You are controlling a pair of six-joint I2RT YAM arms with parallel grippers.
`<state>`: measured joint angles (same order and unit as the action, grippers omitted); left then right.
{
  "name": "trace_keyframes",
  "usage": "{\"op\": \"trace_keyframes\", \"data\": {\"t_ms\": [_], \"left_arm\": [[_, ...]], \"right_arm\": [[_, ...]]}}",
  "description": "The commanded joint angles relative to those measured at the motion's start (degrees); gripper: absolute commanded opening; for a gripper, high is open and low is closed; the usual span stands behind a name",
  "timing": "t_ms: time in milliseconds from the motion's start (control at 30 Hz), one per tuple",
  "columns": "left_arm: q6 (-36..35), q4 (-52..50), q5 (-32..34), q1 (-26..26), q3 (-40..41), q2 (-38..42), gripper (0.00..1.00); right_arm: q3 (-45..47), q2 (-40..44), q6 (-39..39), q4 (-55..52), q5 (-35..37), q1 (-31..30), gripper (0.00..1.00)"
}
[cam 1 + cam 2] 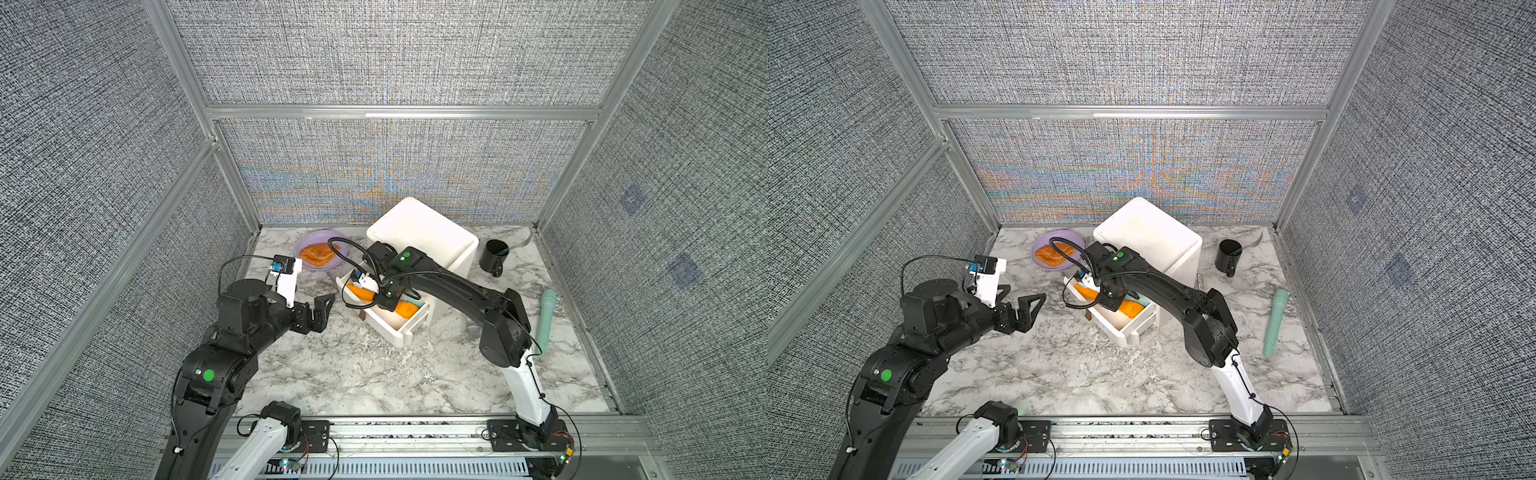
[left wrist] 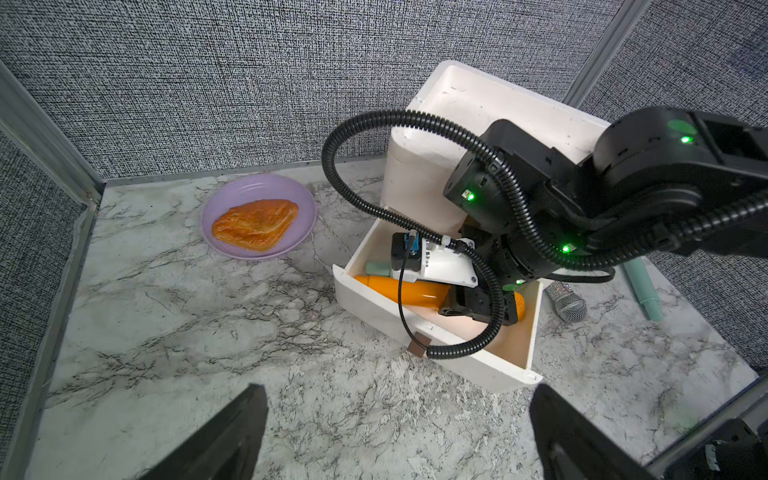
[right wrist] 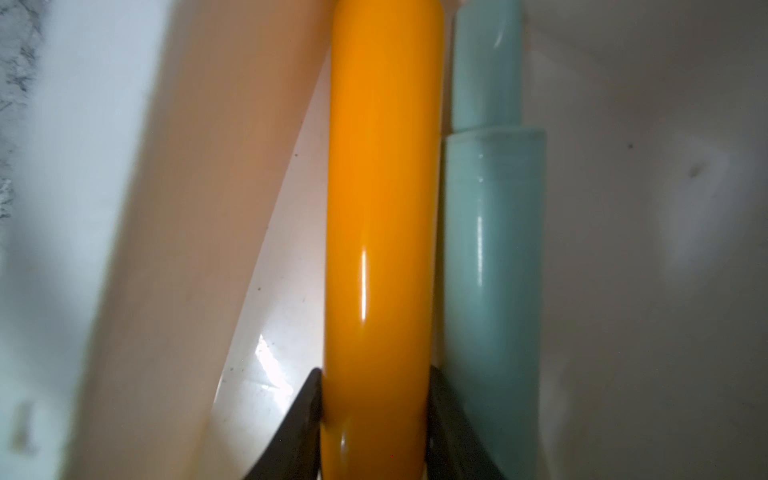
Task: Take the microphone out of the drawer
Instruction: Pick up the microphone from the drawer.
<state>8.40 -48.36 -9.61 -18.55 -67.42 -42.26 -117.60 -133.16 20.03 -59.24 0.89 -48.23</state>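
The glossy orange microphone (image 3: 382,208) lies in the pulled-out white plastic drawer (image 2: 374,307), near the marble tabletop's (image 1: 374,374) back edge, beside a pale teal cylinder (image 3: 494,249). It is pinched on both sides by the right gripper's (image 3: 375,370) jaws. The left gripper (image 1: 322,311) is held wide open and empty, apart from the drawer.

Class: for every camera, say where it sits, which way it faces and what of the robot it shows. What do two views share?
Both top views: high over the front rail, looking down at the table; left arm and right arm show.
Left wrist: on the left arm, facing the drawer; open left gripper shows.
Right wrist: low in the drawer, looking along the orange microphone; right gripper clamps it.
Shared: both wrist views show that microphone and a teal tube.
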Motion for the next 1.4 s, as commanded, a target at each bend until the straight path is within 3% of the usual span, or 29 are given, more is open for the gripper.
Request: {"op": "trace_keyframes", "data": {"t_ms": [0,400,633,967,1167,1367], "left_arm": [[-0.2,1.5,-0.6,0.1,0.3,0.0,1.00],[0.1,2.1,-0.4,0.1,0.0,0.2,1.00],[-0.1,1.3,1.4,0.1,-0.8,0.7,1.00],[-0.5,1.4,1.4,0.1,-0.2,1.2,1.00],[-0.3,3.6,-0.9,0.1,0.9,0.1,1.00],[-0.4,6.0,-3.7,0.1,2.2,-0.7,1.00]], "right_arm": [[-0.9,1.7,1.4,0.8,-2.4,0.3,0.14],[-3.8,6.3,-0.6,2.2,-7.7,2.0,0.08],[0.2,13.7,-2.8,7.9,-15.7,3.4,0.07],[9.3,27.1,-7.4,15.0,-21.7,5.4,0.07],[17.3,36.5,-11.9,19.1,-21.0,12.9,0.07],[29.4,48.1,-16.1,25.3,-22.0,28.6,0.07]]}}
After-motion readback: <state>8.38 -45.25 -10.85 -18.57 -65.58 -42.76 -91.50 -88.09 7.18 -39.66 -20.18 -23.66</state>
